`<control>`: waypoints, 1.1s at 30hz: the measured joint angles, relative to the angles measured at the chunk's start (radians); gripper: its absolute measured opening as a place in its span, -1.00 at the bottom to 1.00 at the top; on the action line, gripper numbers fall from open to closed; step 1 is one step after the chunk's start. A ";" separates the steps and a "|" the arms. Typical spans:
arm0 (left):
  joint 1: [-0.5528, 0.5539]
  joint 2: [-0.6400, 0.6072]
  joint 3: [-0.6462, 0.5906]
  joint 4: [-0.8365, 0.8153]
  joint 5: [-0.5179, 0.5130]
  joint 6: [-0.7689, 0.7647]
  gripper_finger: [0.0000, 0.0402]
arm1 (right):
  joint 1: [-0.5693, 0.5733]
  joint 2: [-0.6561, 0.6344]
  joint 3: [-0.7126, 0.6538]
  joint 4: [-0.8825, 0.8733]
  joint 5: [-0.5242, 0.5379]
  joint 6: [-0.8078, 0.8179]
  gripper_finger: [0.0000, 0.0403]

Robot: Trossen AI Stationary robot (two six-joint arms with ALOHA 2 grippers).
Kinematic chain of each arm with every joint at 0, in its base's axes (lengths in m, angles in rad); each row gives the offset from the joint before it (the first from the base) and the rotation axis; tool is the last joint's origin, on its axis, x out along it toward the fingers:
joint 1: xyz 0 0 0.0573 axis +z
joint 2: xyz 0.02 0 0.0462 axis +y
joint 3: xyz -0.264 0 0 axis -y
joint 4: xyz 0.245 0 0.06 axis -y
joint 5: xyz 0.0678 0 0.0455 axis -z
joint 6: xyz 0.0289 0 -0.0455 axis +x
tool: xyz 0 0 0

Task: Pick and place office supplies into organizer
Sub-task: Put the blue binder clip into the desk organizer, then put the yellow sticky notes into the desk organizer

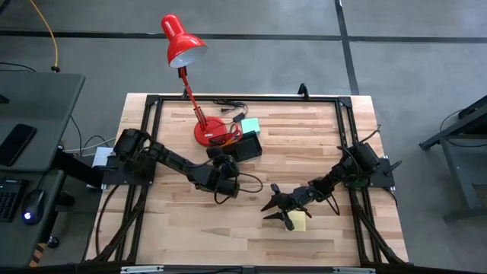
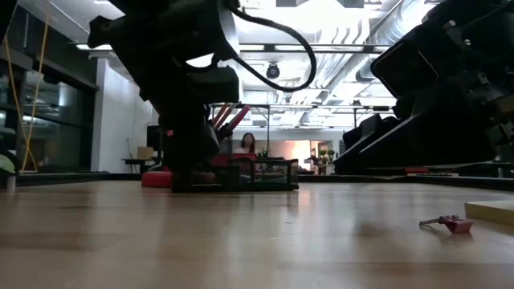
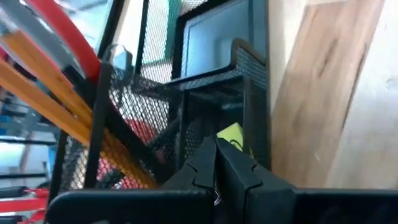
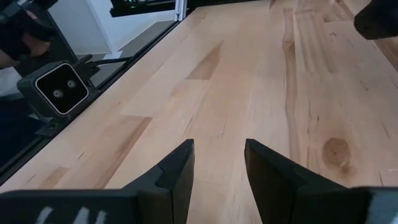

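The right gripper (image 4: 217, 168), its two dark, wedge-shaped fingers (image 4: 177, 171) parted with bare wood showing in the gap and nothing held, hangs low over the pale butcher-block table (image 1: 319, 144) near its front edge. In the high view the same gripper (image 1: 275, 207) sits just beside a yellow square sticky-note pad (image 1: 297, 221), part of it covered by the fingers. At table level, a small pink-red clip-like piece (image 2: 451, 222) lies on the boards just beside the pad's flat edge (image 2: 491, 210).

The left gripper (image 3: 217, 171), fingers closed on a small yellow-green clip, points at the black wire-mesh organizer (image 3: 205, 93) from close by. Through the mesh show orange pencils (image 3: 37, 87) leaning at a slant and a red scissor handle (image 3: 62, 31). From above, that gripper (image 1: 226, 183) is near the middle of the table, with the organizer (image 1: 247, 146) just behind it and a teal pad (image 1: 249, 125) at the organizer's far side.

A glossy red desk lamp (image 1: 183, 42) with a round base (image 1: 207, 133) stands beside the organizer, its bell-shaped shade leaning out past the table's rear edge. A black metal frame (image 1: 243, 98) borders the tabletop. No lettering is legible anywhere.
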 joint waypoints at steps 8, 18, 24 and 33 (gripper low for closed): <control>0.069 0.000 0.000 -0.059 0.041 -0.074 -0.87 | 0.000 0.000 0.000 0.000 0.000 0.003 -0.34; 0.030 0.001 0.003 -0.050 0.039 -0.039 -0.41 | 0.000 0.000 0.000 -0.013 0.001 0.003 -0.34; -0.090 0.002 0.095 -0.027 -0.022 -0.036 -0.28 | 0.000 0.000 0.000 -0.017 0.001 0.003 -0.34; -0.378 0.002 0.096 0.503 0.005 0.316 -0.24 | 0.000 0.000 0.000 -0.030 0.001 0.005 -0.34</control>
